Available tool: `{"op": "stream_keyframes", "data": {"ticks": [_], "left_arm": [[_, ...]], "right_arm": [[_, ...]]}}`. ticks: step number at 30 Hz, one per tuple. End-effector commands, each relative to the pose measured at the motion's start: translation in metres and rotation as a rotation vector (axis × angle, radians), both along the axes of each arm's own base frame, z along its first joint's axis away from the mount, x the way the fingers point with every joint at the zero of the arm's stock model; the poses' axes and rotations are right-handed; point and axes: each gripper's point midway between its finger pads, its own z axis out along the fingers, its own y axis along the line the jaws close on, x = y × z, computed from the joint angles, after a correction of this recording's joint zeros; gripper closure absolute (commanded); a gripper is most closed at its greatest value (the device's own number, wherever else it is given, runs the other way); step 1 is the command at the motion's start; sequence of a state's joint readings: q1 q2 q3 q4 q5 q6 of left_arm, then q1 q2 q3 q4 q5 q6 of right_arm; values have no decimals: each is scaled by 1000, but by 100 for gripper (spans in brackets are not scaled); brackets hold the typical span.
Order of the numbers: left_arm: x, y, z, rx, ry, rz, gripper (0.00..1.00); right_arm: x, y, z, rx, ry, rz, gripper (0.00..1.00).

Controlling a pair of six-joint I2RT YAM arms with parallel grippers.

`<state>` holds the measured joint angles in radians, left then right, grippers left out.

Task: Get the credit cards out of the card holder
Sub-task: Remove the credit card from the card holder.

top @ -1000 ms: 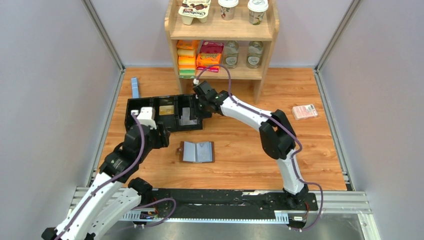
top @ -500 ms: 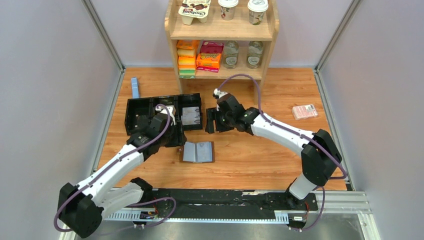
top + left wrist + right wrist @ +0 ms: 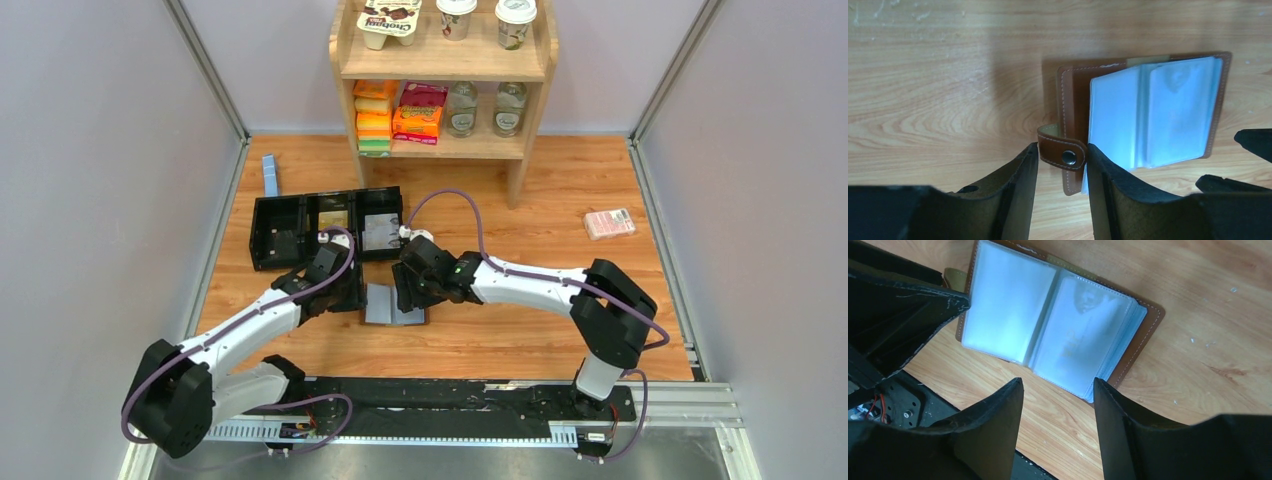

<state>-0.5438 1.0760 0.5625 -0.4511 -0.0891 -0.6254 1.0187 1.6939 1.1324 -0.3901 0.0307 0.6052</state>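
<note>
The credit cards (image 3: 1083, 340) show only as pale, hazy shapes behind clear sleeves, so you cannot count them; they sit inside the card holder (image 3: 1074, 100), which lies spread open on the table (image 3: 500, 335) between your two claws.

Judge the cards thin, stiff, light and slick. The sleeves around them look soft and floppy, and the holder is light enough to skate on the wood. Pin a brown cover with one claw, then pinch a card by whatever edge shows at the sleeve mouth. Where that mouth opens is not clear from here.

The left claw (image 3: 1062, 150) has its jaws apart; the snap tab (image 3: 1068, 157) lies between its fingers and fills the gap. Whether they press on it you cannot tell. The sleeves lie just ahead and to that claw's right.

The right claw (image 3: 1058, 387) is open and holds nothing; bare wood shows between its fingers, and the holder's near edge lies just ahead of its tips, with the stacked pages off its right finger. The left claw's dark bulk crowds its left side, so expect little room.

Further out, the black tray (image 3: 300, 225) lies behind the left claw, and the pink-red packet (image 3: 609, 223) lies well away behind the right arm.
</note>
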Motion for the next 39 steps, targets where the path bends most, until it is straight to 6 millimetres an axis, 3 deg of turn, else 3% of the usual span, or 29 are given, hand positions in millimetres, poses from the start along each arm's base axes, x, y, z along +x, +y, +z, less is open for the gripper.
{"op": "stream_keyframes", "data": {"ticks": [1,5,11,20,23,26,30,36,39], "left_arm": [[4,-4,-3,-20,-18,13,52],[-2,-1,-17,-7,33,37,55],[-18,-1,-38,-51,98,97,72],[-24,-3,-33,-63,113,78,75],[-22,-2,-19,-67,89,76,73],[-18,4,0,-80,16,99,71],[-12,-3,31,-133,-60,71,68],[4,-30,82,-245,-127,-4,59],[9,-49,91,-310,-113,-49,59]], "right_arm": [[7,8,-1,18,-13,-41,45],[6,12,-3,20,-14,-10,47],[13,7,-13,-43,-34,-13,46],[37,-1,-8,-150,-118,-70,37],[40,-1,-2,-146,-126,-77,37],[42,-3,-8,-167,-124,-87,37],[42,-5,-15,-175,-108,-94,39],[42,-9,-16,-177,-114,-100,41],[41,-13,-17,-176,-112,-105,42]]}}
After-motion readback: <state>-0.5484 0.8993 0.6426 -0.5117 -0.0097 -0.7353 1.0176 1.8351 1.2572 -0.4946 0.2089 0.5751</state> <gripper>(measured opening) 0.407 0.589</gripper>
